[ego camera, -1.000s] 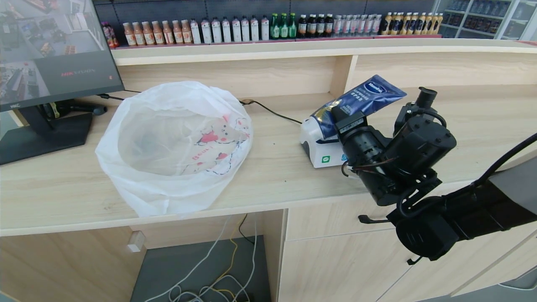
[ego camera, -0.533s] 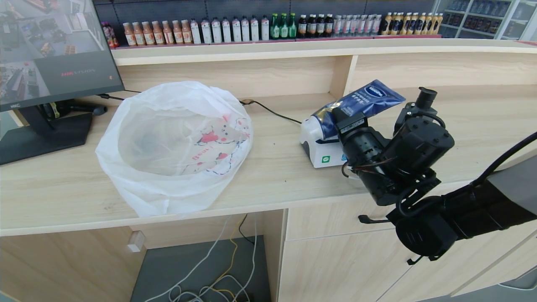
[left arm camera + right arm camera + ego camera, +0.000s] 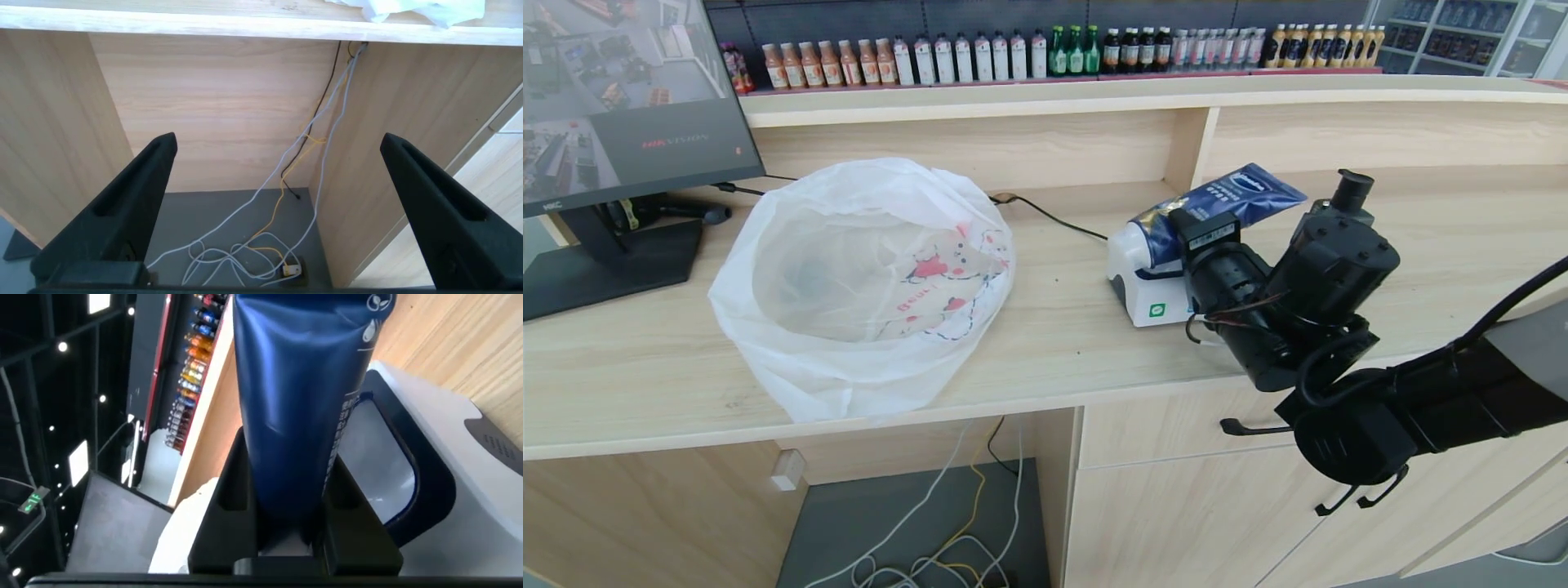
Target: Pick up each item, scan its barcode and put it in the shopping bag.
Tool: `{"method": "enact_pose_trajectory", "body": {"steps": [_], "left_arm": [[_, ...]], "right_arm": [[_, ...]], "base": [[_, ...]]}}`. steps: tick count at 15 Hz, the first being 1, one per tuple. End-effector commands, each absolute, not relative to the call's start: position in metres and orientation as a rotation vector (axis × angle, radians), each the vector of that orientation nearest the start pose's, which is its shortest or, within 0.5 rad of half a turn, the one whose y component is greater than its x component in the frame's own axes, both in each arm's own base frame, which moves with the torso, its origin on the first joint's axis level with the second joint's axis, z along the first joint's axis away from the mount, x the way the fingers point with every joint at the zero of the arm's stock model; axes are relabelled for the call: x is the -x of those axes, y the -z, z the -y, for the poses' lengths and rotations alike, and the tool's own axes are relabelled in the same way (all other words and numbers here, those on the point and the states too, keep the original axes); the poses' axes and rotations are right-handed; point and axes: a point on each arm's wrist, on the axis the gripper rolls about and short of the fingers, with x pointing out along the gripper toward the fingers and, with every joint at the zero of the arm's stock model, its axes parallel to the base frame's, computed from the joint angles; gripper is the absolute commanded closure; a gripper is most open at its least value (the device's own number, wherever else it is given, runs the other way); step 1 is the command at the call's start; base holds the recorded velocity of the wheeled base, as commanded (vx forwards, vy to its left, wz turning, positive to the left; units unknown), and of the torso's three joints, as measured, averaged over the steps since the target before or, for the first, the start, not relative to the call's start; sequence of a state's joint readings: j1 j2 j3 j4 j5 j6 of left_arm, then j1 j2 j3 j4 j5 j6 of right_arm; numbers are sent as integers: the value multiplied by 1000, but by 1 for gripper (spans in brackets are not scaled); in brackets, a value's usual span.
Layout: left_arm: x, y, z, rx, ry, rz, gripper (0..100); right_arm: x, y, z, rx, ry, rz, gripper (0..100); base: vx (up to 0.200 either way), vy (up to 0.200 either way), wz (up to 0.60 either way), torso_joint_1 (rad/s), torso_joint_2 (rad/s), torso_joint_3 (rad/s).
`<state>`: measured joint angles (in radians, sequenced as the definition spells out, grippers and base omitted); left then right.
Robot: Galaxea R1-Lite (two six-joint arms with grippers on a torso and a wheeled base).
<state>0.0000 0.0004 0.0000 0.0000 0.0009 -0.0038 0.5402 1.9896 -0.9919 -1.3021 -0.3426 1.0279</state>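
Observation:
A dark blue tube (image 3: 1232, 196) is clamped in my right gripper (image 3: 1180, 233) and lies slanted just above the white barcode scanner (image 3: 1147, 296) at the right of the wooden counter (image 3: 1062, 343). In the right wrist view the tube (image 3: 298, 392) runs out between the black fingers (image 3: 233, 494) over the scanner's window (image 3: 384, 469). The white plastic shopping bag (image 3: 866, 278) stands open to the left of the scanner. My left gripper (image 3: 278, 188) hangs open and holds nothing below the counter, facing the kneehole.
A monitor (image 3: 621, 90) on a black stand fills the counter's back left. Bottles (image 3: 1054, 53) line the shelf behind the raised ledge. A black cable (image 3: 1054, 216) runs to the scanner. Loose wires (image 3: 270, 237) hang under the counter.
My right gripper has lowered and tipped the tube flatter, closer over the scanner. Bag and scanner stay put.

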Motion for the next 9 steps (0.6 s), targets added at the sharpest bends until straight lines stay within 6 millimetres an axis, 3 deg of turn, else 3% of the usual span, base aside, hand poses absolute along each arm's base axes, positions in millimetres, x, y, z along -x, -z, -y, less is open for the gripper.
{"method": "enact_pose_trajectory", "body": {"steps": [1, 9], "left_arm": [[23, -75, 0, 5, 0, 0, 0], [23, -75, 0, 5, -2, 0, 0]], "right_arm": [[-328, -203, -186, -1156, -329, 170, 100], [-333, -197, -177, -1220, -300, 152, 100]], "base": [[0, 0, 0, 0, 0, 0], [0, 0, 0, 0, 0, 0]]}}
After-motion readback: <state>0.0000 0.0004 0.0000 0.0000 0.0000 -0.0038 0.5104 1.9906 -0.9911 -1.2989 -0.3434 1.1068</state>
